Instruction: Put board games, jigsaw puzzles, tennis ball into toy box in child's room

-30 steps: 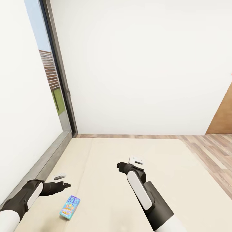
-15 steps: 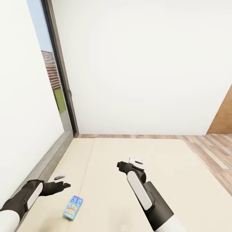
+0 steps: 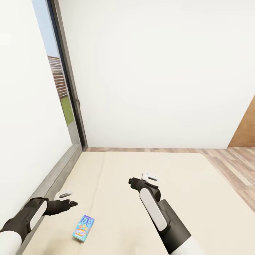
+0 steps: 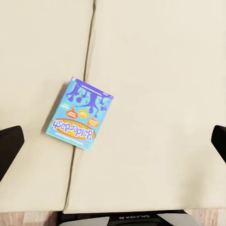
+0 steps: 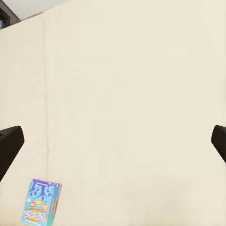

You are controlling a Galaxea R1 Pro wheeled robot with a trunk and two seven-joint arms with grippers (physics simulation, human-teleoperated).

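Bare cream bed (image 3: 198, 198) by the window (image 3: 62, 88), board game (image 3: 83, 228) flat near my left gripper (image 3: 72, 203), both my grippers' fingers apart, right gripper (image 3: 131, 181) farther off.

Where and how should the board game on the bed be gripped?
Probably from above, across its two long edges: the board game lies flat on the bed, a thin box. The left end effector is nearer and open.

Matt cream cloth bed (image 3: 198, 198), glossy printed cardboard board game (image 3: 83, 228), wood-plank floor (image 3: 233, 159)
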